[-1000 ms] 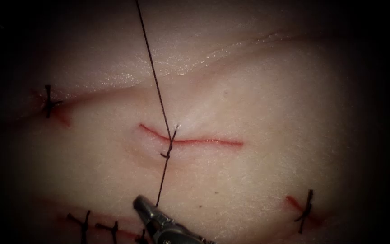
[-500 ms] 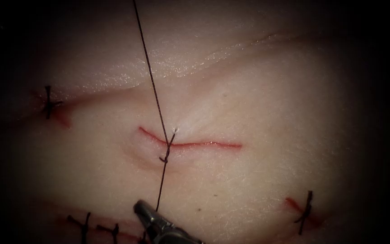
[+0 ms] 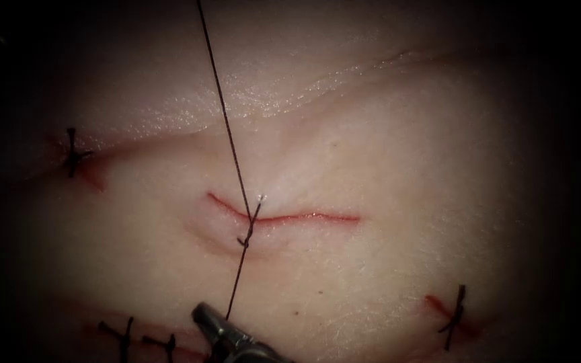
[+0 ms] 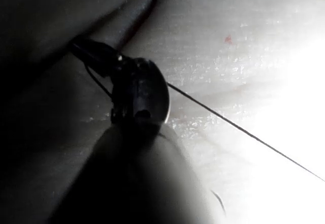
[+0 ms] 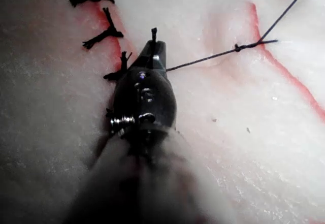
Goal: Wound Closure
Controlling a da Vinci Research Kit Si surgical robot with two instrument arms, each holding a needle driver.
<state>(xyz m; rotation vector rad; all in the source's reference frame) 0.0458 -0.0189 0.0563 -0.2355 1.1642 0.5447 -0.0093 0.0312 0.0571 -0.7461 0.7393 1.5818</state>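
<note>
You have old stitch (image 3: 70,152) at 9 o'clock, dark, crossing short red side cut (image 3: 92,176). Second old stitch (image 3: 455,314) at 4 o'clock over red mark. Stitch row (image 3: 126,335) at 7 o'clock, knots close together.

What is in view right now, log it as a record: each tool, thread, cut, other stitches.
right tool: jaws shut on the thread's near end, below the cut
left tool: thread runs taut past its head; hold on it cannot be told
thread: one taut line from the top edge, bent at the knot, down to the right tool
knot: on the cut's left part
cut: red line, open to the right of the knot
tissue: pale, puckered at the knot
finished stitches: on other cuts around
</note>
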